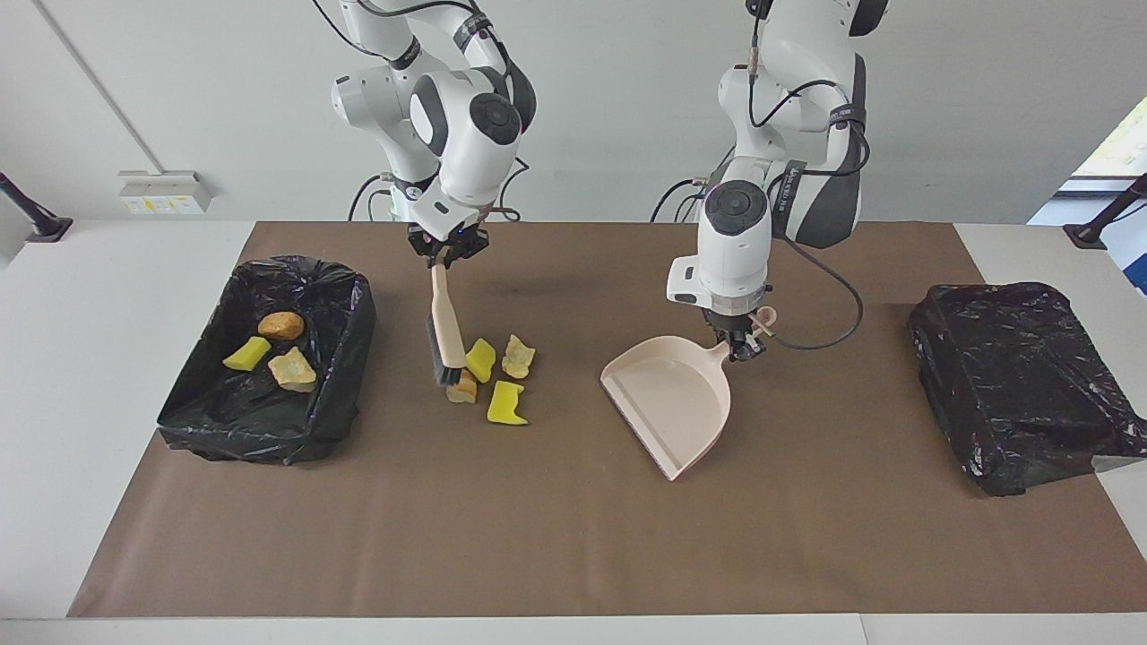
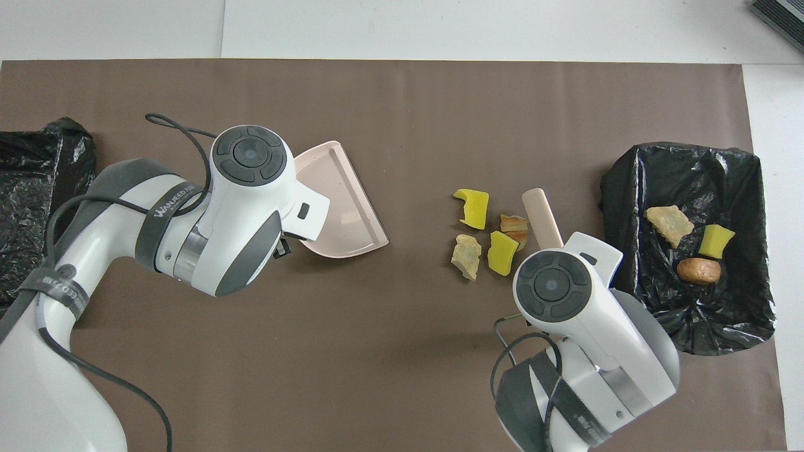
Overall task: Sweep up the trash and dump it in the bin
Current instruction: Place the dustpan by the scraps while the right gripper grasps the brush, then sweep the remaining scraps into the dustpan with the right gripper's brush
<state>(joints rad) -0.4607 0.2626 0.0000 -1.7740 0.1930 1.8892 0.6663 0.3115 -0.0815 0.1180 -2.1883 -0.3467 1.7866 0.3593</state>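
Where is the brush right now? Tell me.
In the facing view the brush hangs from the right hand, bristles down beside the loose scraps, between them and the bin holding three pieces.

2 cameras cover the table point(image 1: 125, 296). The facing view looks from high across the table toward the robots, whose bases stand at the top of its frame against the wall; it takes in the whole brown mat point(image 1: 573, 537) from a moderate distance. The overhead view looks steeply down from above the robots' end, arms entering from the bottom, and sits closer. Both share the mat, both black-lined bins and the scraps, turned half a turn between them.
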